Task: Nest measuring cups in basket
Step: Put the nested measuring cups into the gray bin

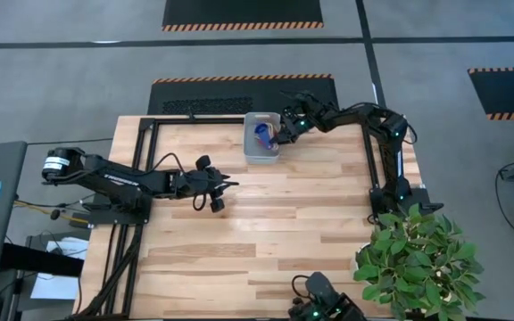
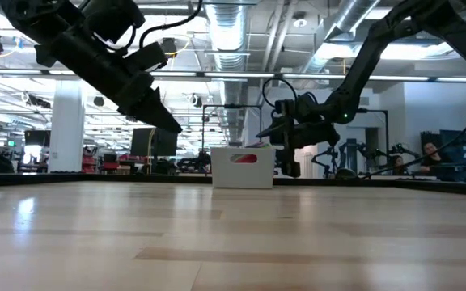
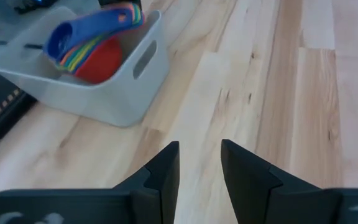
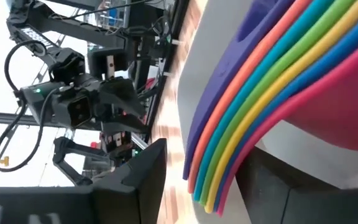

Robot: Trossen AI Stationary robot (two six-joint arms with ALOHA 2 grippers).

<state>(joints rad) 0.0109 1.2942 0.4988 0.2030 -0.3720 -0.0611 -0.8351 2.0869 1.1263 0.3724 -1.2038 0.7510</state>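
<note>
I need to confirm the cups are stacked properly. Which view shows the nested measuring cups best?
The left wrist view: the measuring cups lie nested inside the basket, bowls and handles visible. The right wrist view shows only their layered handles and part of one bowl up close, at the right gripper. The high view shows a small coloured patch; the low view, a red blur through the wall.

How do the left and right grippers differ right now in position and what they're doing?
The left gripper hangs over bare table, clear of the basket; the right gripper sits at the basket's edge. The left gripper is open and holds nothing; the right gripper's fingers straddle the handles of the nested measuring cups, whose stack lies in the basket. Both are dark two-finger grippers held above the tabletop.
</note>
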